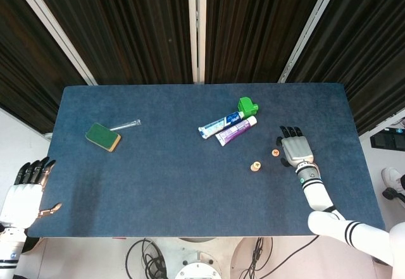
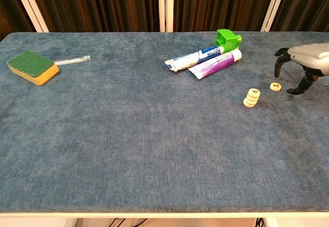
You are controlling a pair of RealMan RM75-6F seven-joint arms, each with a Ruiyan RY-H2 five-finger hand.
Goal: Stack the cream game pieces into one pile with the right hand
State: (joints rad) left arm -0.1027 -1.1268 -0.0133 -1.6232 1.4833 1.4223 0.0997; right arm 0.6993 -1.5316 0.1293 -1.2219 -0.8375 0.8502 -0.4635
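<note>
On the right part of the blue table (image 2: 128,134), a short pile of cream game pieces (image 2: 251,98) is standing upright, and a single cream piece (image 2: 275,86) with a dark mark on its face is lying flat just beside it, apart from the pile. Right hand (image 2: 303,65) is hovering just over and beside that single piece, palm down, fingers spread and curving downward with nothing between them; one dark fingertip (image 2: 276,71) is pointing down close behind the piece, and whether it is touching cannot be told. From the head view the same hand (image 1: 295,147) is lying flat above the table with the single piece (image 1: 276,152) at its thumb side and the pile (image 1: 255,166) a little nearer the table's middle. Left hand (image 1: 25,193) is hanging off the table's left edge, fingers apart, holding nothing. Behind the pieces, two toothpaste tubes (image 2: 203,61) are lying side by side, touching a green plastic block (image 2: 227,39) at their far end. Well apart, at the far left, a green and yellow sponge (image 2: 32,66) is resting next to a clear glass tube (image 2: 72,60).
</note>
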